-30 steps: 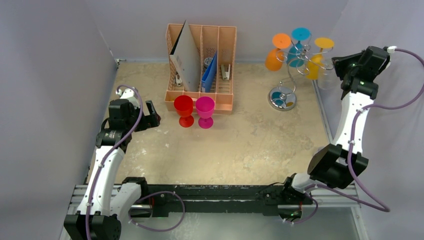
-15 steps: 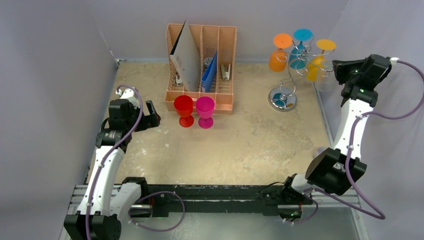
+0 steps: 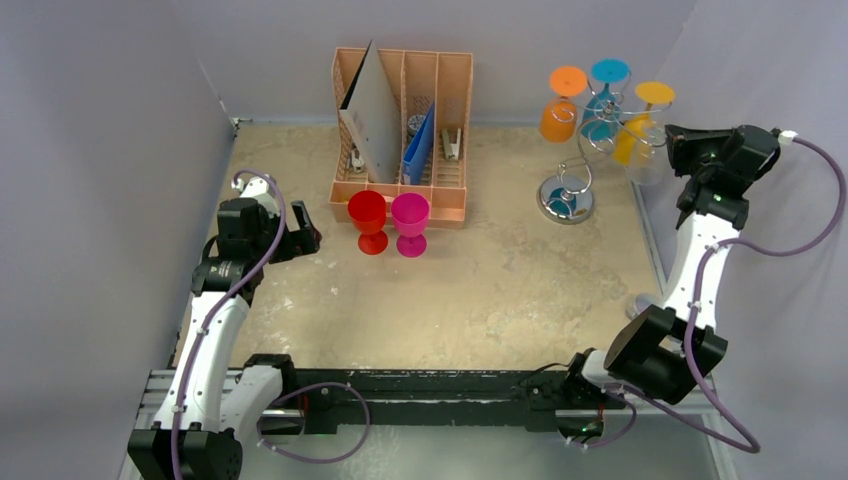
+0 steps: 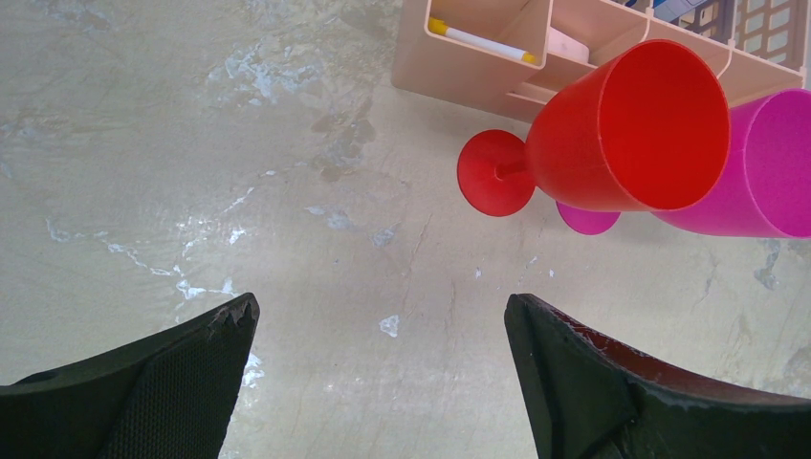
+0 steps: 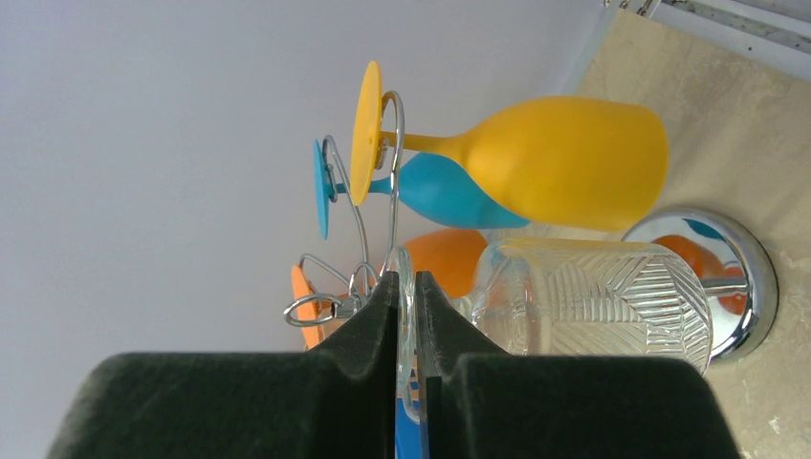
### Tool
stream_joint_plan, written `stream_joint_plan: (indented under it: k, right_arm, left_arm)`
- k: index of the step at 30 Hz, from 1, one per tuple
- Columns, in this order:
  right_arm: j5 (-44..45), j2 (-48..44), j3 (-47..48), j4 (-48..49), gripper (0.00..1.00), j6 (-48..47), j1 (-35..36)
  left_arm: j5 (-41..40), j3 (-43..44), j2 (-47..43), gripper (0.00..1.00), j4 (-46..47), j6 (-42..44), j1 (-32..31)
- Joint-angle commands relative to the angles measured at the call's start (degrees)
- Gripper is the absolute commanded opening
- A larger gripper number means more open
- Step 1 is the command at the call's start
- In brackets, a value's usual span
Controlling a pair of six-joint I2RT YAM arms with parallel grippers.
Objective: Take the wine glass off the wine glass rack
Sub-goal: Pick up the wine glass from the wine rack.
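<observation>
Wine glass (image 5: 593,301): clear, cut-pattern, hanging inverted at the wine glass rack (image 3: 565,197), beside the yellow glass (image 5: 564,163).
Handling: probably light, rigid, brittle and slippery.
Hold point: foot disc.
Right tool (image 5: 406,282): clamped on that foot.
Left tool (image 4: 383,316): spread wide, empty.

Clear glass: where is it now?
Far right in the top view: the clear glass is pinched by its foot in the right gripper, right beside the yellow glass on the wire rack.

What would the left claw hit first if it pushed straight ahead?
Probably the bare table, short of the red wine glass; the left claw tilts downward, though depth is unclear.
</observation>
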Motion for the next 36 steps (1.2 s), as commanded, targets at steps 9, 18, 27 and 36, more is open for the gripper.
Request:
stream_joint_plan:
  k: [9, 18, 27, 36]
  right_arm:
    - [-4.4, -5.2, -2.8, 7.2, 0.00, 2.8, -1.1]
    - [-4.7, -7.5, -4.4, 6.2, 0.00, 2.2, -1.7]
    - [-6.0, -9.9, -6.4, 5.9, 0.00, 1.7, -2.0]
    - [-8.9, -11.8, -6.6, 4.0, 0.00, 2.2, -2.0]
  left_arm:
    - [1.1, 0.0, -0.8, 1.00, 1.9, 0.4, 0.3]
    - [1.1, 0.1, -0.9, 1.00, 1.8, 0.4, 0.3]
    - [1.2, 0.0, -1.0, 1.00, 1.9, 0.4, 0.3]
    - [1.2, 0.0, -1.4, 1.00, 1.9, 0.4, 0.3]
